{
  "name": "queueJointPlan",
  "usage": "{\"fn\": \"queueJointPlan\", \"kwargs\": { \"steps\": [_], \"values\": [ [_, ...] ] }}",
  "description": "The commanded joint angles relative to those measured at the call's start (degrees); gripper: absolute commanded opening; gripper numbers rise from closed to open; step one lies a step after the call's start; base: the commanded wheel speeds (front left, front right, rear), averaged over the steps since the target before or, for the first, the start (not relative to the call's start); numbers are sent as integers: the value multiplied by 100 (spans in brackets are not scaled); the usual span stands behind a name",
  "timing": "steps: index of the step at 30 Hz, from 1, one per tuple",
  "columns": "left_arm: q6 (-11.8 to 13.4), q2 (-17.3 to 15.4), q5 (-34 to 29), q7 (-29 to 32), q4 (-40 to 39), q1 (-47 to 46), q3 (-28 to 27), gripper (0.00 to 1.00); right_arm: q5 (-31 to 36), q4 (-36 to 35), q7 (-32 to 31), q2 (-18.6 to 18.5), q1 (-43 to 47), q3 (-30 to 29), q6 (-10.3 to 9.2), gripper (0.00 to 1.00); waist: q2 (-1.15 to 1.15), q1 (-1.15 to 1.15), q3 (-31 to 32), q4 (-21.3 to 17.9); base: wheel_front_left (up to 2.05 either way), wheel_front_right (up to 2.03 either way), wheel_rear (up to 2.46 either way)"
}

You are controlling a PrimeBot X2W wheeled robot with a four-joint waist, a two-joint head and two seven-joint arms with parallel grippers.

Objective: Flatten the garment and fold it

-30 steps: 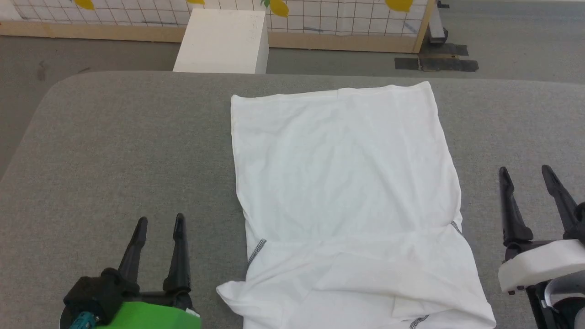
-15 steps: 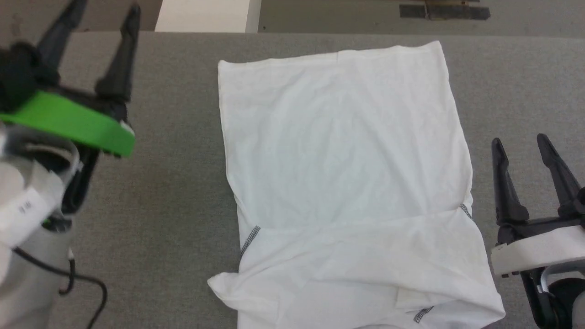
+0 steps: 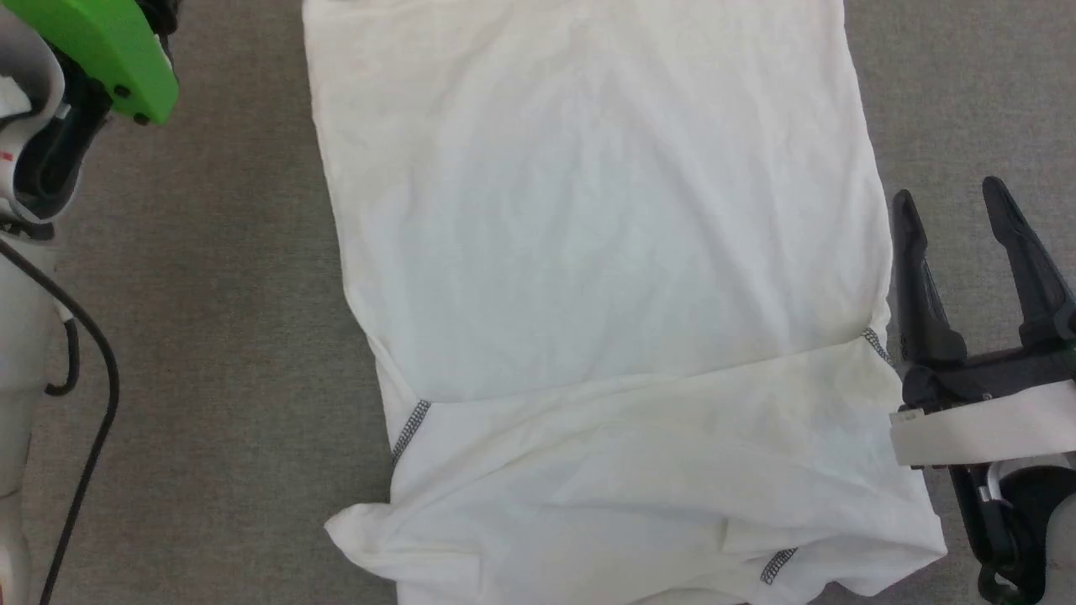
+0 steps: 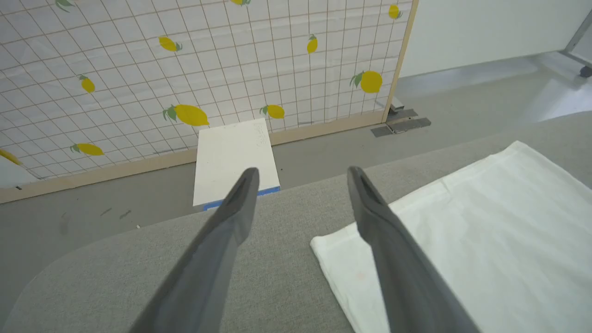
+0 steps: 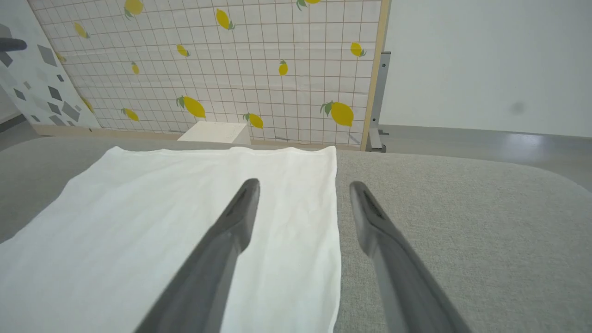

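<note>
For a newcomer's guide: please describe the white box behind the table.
Look past the far edge of the grey table to the floor before the lemon-patterned screen. The white box stands there; unlike the white garment on the table, it is a rigid block.

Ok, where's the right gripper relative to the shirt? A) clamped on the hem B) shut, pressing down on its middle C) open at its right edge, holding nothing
C: the right gripper stands open beside the garment, at its right edge, with nothing between its fingers.

White garment [image 3: 588,252] flat on grey table [image 3: 235,336], bottom folded
</note>
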State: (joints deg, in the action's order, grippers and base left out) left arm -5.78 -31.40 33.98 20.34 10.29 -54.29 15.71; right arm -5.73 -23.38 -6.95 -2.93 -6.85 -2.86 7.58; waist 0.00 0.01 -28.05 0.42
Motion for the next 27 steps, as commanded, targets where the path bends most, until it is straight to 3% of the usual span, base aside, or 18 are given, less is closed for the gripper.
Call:
{"fn": "queueJointPlan", "kwargs": {
  "steps": [1, 12, 19, 20, 21, 27],
  "values": [
    [-39, -82, 27, 71, 87, -193, 36, 100, -51, -48, 48, 5, -115, 32, -9, 100, 0, -1, -607, -328, 0, 0, 0],
    [-134, -349, 265, 857, 590, -689, 392, 100, -150, 77, 185, 5, -278, 76, -9, 100, 0, -1, -1206, -599, 0, 0, 0],
    [60, -494, 278, 1319, 775, -592, 456, 100, -197, 170, 248, 5, -341, 85, -9, 100, 0, -1, -1318, -694, 0, 0, 0],
    [85, -535, 248, 1377, 785, -570, 478, 90, -199, 181, 250, 5, -350, 85, -9, 100, 0, -1, -1326, -704, 0, 0, 0],
    [90, -593, 202, 1436, 788, -535, 519, 0, -201, 195, 254, 5, -363, 82, -9, 100, 0, -1, -1330, -716, 0, 0, 0],
    [87, -600, 298, 1459, 720, -310, 559, 0, -276, 161, 169, 5, -482, 29, -9, 100, 0, -1, -1200, -676, 0, 0, 0]
  ]
}}
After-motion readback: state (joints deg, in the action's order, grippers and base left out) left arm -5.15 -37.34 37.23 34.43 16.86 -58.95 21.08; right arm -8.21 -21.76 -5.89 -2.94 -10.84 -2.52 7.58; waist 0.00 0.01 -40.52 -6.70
